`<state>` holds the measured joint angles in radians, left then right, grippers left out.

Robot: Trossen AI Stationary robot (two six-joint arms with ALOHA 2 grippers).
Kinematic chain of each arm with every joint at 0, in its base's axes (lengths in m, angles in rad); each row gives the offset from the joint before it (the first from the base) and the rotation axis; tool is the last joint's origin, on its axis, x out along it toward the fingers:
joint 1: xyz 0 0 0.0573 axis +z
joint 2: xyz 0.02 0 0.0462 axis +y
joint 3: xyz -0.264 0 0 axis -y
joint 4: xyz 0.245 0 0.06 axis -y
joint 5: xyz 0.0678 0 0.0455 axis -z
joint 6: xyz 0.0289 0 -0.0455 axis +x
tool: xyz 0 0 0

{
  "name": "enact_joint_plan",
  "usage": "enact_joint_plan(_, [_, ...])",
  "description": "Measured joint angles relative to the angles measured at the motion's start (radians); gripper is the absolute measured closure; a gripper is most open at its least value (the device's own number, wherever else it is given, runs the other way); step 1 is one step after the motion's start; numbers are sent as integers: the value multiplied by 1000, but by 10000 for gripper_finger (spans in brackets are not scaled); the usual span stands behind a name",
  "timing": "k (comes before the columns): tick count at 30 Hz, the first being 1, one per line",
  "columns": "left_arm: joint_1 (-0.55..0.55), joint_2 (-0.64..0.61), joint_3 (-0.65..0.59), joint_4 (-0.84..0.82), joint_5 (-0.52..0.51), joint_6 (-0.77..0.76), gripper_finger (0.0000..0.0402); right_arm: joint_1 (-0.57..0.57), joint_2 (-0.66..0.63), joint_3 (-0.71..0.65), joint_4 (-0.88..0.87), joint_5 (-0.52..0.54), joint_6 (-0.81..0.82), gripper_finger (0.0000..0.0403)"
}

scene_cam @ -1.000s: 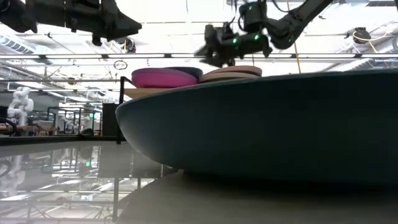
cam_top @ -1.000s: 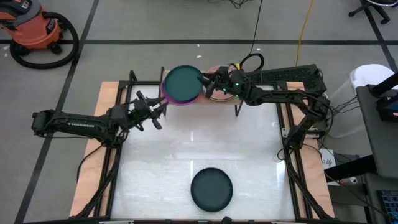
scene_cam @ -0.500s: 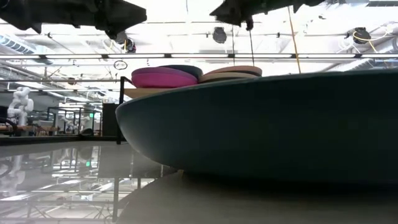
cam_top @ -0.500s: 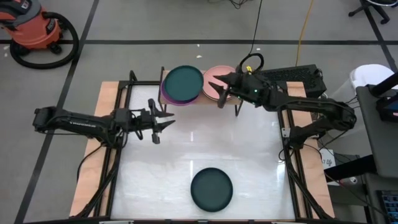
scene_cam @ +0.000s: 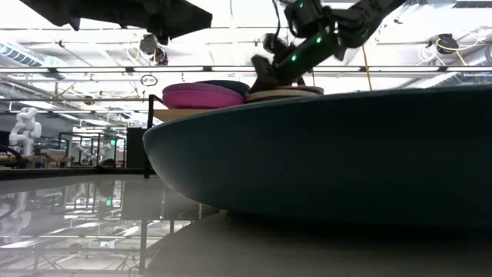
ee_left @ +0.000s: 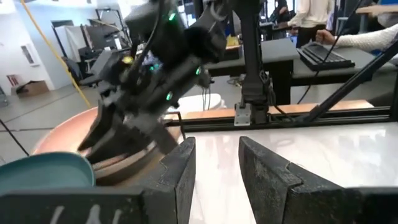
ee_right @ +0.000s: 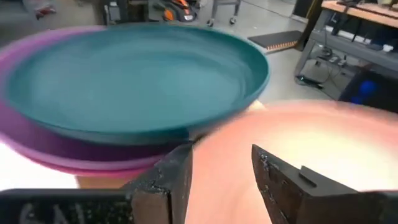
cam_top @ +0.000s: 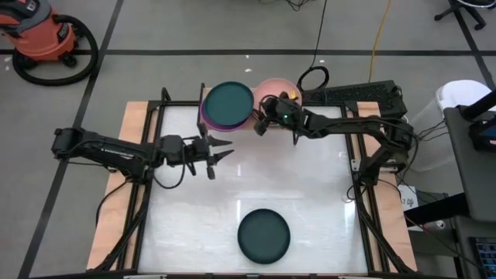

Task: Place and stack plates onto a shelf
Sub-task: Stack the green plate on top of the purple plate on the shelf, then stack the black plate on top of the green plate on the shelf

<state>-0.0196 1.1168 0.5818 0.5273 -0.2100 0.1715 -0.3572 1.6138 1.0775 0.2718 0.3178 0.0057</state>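
On the shelf at the table's far edge, a teal plate lies on a purple and magenta stack. Beside it a salmon pink plate tops a beige one. My right gripper is open, low at the salmon plate's near-left rim, close to the teal plate. My left gripper is open and hovers over the white table nearer the left. A dark plate rests flat near the table's near edge. My right gripper comes at the salmon plate's rim slanting down from the table's right. Whether its fingers touch the plate, I cannot tell.
A person sits at a desk with a keyboard beyond the table. A red shop vacuum stands on the floor off the far left corner. Bare white tabletop lies between the shelf and the dark plate.
My right gripper drew back from the teal plate's right rim, rose, then came down toward the near edge at the salmon plate's near-left rim. My left gripper moved toward the table's right. The plates on the shelf stayed where they were.
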Motion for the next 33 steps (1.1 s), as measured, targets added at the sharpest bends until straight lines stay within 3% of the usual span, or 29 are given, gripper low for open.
enact_joint_plan(12, [7, 22, 7, -8, 0, 29, 273, -8, 59, 0, 143, -38, -36, 257])
enact_joint_plan(20, [7, 22, 7, -8, 0, 11, 273, 14, 55, 0, 110, -117, -55, 257])
enact_joint_plan(26, [-5, 22, 7, -38, 7, 8, 273, 37, -45, -2, -102, -22, -134, 257])
enact_joint_plan(31, [-39, 22, 14, -173, 176, 43, 273, 62, -206, -2, -238, 22, -124, 257])
enact_joint_plan(33, [-79, 28, 43, -254, 193, 38, 273, 83, -280, -1, -291, 21, -114, 257])
